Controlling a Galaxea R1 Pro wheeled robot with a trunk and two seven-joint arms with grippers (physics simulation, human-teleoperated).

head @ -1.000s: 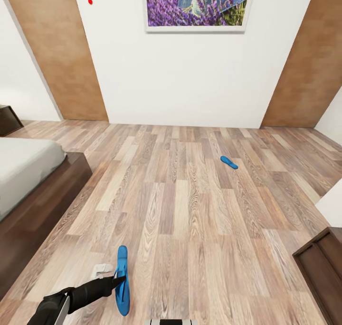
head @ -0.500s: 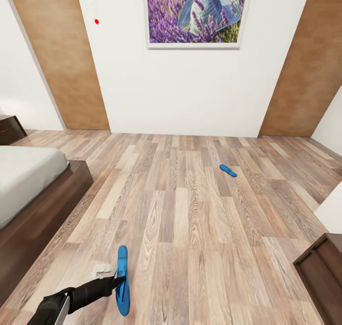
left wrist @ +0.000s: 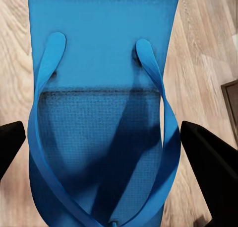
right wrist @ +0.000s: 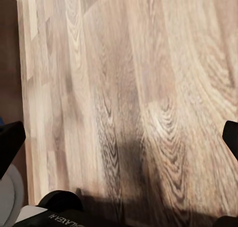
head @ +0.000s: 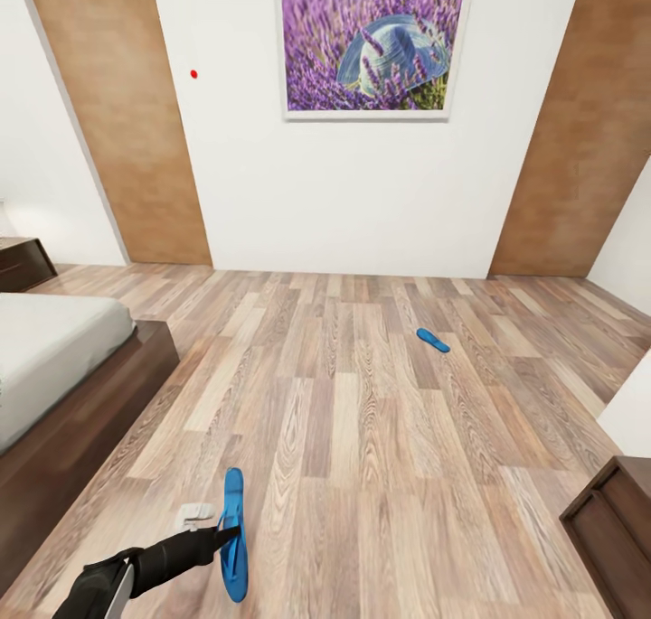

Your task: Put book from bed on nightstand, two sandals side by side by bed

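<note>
One blue sandal (head: 233, 547) hangs at the tip of my left gripper (head: 226, 536), low in the head view. In the left wrist view this sandal (left wrist: 99, 88) lies strap-up between the two black fingers (left wrist: 206, 172), which press on its two long edges; my left gripper (left wrist: 102, 132) is shut on it. The other sandal (head: 432, 340) lies flat on the floor, far ahead and to the right. The bed (head: 108, 393) stands at the left, with a nightstand (head: 23, 262) beyond it. The book is out of view. My right gripper (right wrist: 124, 132) is open over bare floor.
A dark brown cabinet (head: 615, 520) stands at the lower right, next to a white wall corner (head: 633, 402). Wood-plank floor (head: 362, 420) stretches between bed and cabinet up to the white wall with a lavender picture (head: 371, 41).
The whole picture has slid downward as the camera moved, so the wall picture and far sandal sit lower. The near sandal has kept its place at my left gripper.
</note>
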